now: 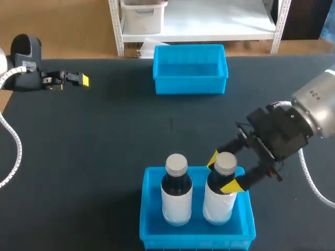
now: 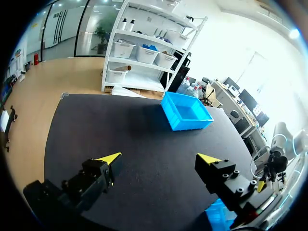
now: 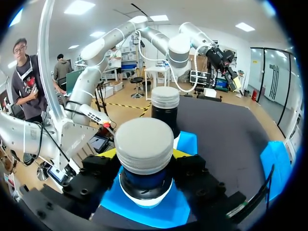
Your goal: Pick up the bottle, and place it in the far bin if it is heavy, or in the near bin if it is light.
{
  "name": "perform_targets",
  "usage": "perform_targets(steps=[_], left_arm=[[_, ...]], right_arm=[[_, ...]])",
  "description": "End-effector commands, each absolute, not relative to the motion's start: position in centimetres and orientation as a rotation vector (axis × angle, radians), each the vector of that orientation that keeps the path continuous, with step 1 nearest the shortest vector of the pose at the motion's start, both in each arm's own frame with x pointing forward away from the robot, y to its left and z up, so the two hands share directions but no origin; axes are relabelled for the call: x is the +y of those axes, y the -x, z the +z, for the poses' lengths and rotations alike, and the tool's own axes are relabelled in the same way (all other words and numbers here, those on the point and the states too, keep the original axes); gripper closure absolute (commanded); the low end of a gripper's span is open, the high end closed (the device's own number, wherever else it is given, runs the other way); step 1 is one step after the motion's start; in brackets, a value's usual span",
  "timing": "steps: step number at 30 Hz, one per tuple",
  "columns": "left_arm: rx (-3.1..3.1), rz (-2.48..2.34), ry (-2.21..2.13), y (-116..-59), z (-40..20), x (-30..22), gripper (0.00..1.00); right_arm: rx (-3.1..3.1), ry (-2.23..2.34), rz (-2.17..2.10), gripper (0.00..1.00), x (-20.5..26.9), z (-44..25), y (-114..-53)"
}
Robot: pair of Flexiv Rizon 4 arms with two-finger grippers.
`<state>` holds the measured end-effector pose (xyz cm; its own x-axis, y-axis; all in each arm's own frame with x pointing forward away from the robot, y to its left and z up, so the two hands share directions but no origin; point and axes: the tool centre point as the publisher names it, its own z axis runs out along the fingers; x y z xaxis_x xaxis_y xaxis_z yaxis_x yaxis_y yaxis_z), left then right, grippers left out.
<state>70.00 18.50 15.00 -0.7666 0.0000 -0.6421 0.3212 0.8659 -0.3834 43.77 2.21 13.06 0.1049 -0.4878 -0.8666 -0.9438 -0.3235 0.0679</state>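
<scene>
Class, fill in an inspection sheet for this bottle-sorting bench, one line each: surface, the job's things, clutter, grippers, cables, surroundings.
Surface: dark table, matt.
Job's things: far bin has no bottle in it. Near bin has two capped bottles standing upright side by side, the bottle being released and the other bottle.
Clutter: nothing seen.
Grippers: right gripper is opening to release one bottle just below its cap. Left gripper is open, holds nothing and is over the table's far left part.
Cables: left arm's hose and right arm's hose are white and ribbed, and touch neither bin.
Surroundings: nothing seen reaching over the table.
</scene>
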Motion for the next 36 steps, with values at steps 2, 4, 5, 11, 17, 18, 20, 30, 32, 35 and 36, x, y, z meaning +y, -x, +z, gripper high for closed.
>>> perform_targets(steps=[2,4,5,11,17,18,20,30,32,35,36], left_arm=[[2.374,-0.636,-0.231,-70.0,15.0,18.5,0.00],[2.374,-0.636,-0.231,-70.0,15.0,18.5,0.00],[2.374,-0.636,-0.231,-70.0,15.0,18.5,0.00],[2.374,-0.636,-0.231,-70.0,15.0,18.5,0.00],[2.374,-0.636,-0.231,-70.0,15.0,18.5,0.00],[2.374,-0.636,-0.231,-70.0,15.0,18.5,0.00],[2.374,-0.636,-0.231,-70.0,15.0,18.5,0.00],[2.374,-0.636,-0.231,-70.0,15.0,18.5,0.00],[2.374,-0.636,-0.231,-70.0,15.0,18.5,0.00],[2.374,-0.636,-0.231,-70.0,15.0,18.5,0.00],[2.374,-0.636,-0.231,-70.0,15.0,18.5,0.00]], right_arm=[[1.394,1.868,1.150,0.00,1.9,13.3,-44.0],[1.396,1.866,1.149,0.00,1.5,13.4,-44.2],[1.400,1.865,1.147,0.00,1.2,13.5,-44.4],[1.434,1.866,1.120,0.00,-1.8,14.2,-46.0],[1.537,1.809,1.064,0.00,-5.8,14.4,-49.2],[1.558,1.791,1.056,0.00,-6.4,14.3,-49.8],[1.623,1.742,1.019,0.00,-7.3,14.1,-51.5],[1.848,1.527,0.844,0.00,-8.8,13.0,-60.7],[1.873,1.472,0.857,0.00,-8.7,13.0,-61.9],[1.905,1.402,0.887,0.00,-8.6,12.9,-63.2],[1.920,1.401,0.859,0.00,-8.6,13.0,-63.6]])
